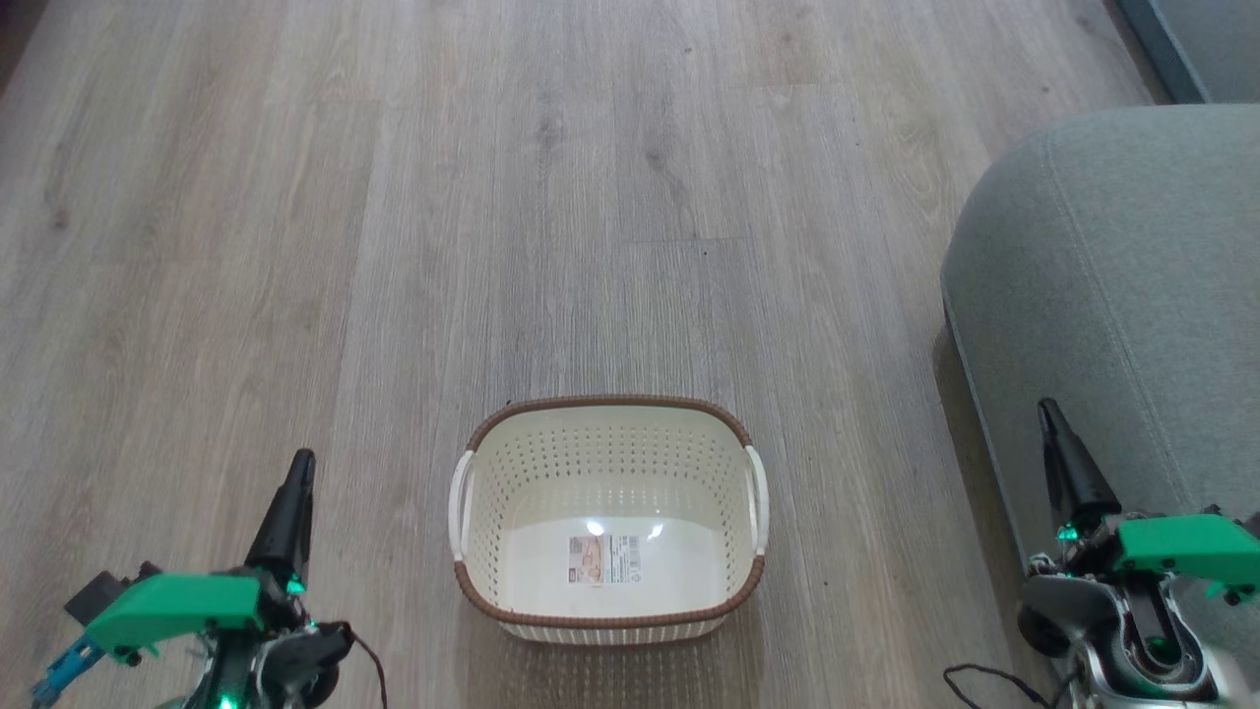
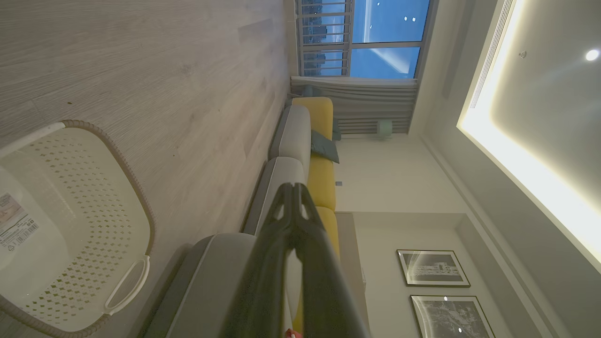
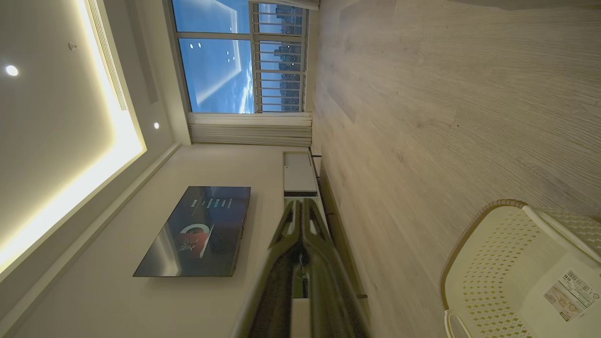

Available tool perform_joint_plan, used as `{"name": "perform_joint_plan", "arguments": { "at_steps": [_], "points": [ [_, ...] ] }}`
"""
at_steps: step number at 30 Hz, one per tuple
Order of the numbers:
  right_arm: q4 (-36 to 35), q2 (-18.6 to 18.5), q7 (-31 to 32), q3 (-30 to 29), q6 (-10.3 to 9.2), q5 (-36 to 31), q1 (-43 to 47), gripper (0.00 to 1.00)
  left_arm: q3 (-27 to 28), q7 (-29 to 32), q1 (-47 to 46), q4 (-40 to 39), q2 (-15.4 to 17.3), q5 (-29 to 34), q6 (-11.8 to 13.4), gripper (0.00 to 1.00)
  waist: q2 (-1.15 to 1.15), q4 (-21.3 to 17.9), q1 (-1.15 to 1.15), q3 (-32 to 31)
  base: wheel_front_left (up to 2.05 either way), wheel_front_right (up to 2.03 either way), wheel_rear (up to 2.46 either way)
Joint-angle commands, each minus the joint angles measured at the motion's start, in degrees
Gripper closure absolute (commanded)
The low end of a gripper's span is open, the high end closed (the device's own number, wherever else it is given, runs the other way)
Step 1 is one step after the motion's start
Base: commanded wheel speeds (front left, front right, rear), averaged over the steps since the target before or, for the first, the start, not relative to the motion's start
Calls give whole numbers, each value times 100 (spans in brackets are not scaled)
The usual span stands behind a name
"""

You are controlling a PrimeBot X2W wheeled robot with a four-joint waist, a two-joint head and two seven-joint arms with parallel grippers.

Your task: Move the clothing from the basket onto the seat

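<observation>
Hands first, from the left. The left hand (image 1: 301, 468) hangs low over the wood floor (image 1: 295, 197), left of the basket (image 1: 610, 402). Its two dark fingers are pressed tip to tip on nothing, and the left wrist view agrees. Judged idle: nothing near it wants gripping.

The basket stands upright on the floor between the two hands, apart from both, mouth up. Count inside: garments 0, paper label (image 1: 603, 558) 1, flat on the bottom. White handles: 2, one per side.

The seat (image 1: 1112, 256) rises along the floor's right edge, near the basket but not touching it. What shows of its top is bare fabric.

As for the clothing, a red speck (image 2: 290, 334) sits at the bottom edge of the left wrist view, too small to identify. Judgement: the transfer is probably done.

The right hand (image 1: 1049, 412) hovers before the seat's near flank, fingers closed together and empty; contact with the seat cannot be told.

Totals: hands 2, basket 1, seat 1.
</observation>
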Motion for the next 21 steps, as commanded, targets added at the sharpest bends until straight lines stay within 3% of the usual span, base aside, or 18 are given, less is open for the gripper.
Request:
{"name": "perform_joint_plan", "arguments": {
  "at_steps": [1,21],
  "points": [
    [-225,-6,25,99,0,34,-99,100,197,43,-279,-203,74,-35,-53,100,0,0,0,0,0,0,0],
    [-225,-6,25,99,0,34,-98,100,197,42,-279,-203,74,-35,-53,100,0,0,0,0,0,0,0]
  ]
}}
